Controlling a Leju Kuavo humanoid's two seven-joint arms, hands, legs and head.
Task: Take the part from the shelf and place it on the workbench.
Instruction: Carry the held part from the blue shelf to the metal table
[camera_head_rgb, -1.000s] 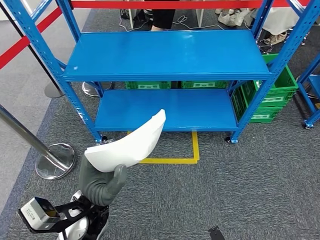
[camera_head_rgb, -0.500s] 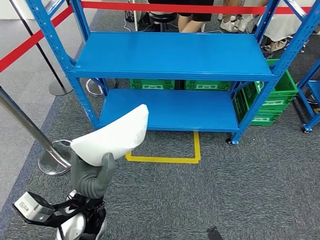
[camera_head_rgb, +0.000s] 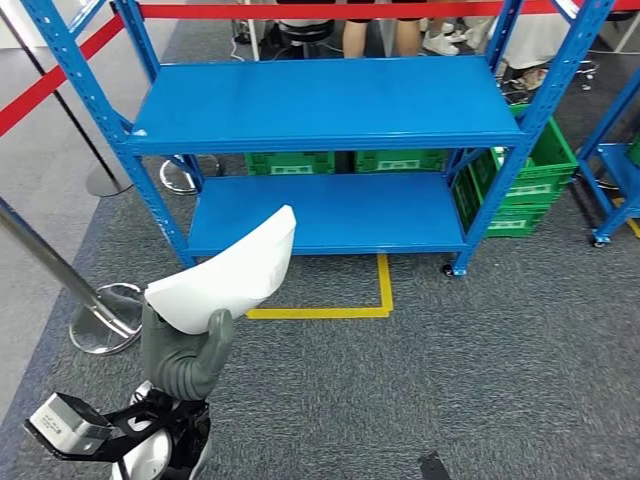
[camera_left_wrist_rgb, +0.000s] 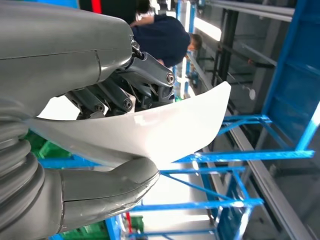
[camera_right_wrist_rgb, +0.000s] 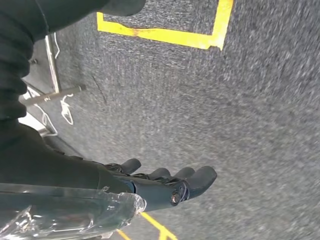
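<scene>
The left hand (camera_head_rgb: 183, 355) grips the curved white part (camera_head_rgb: 226, 275) — thumb beneath, dark fingers (camera_left_wrist_rgb: 124, 97) above — while the right hand (camera_right_wrist_rgb: 166, 185) hangs empty, fingers straight.

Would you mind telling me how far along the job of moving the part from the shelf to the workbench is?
The pick-up looks done: the left hand holds the white curved part in front of the blue shelf, whose two boards lie bare. The right hand hangs over the carpet, holding nothing. Left to do: carry the part to the workbench and set it down.
</scene>
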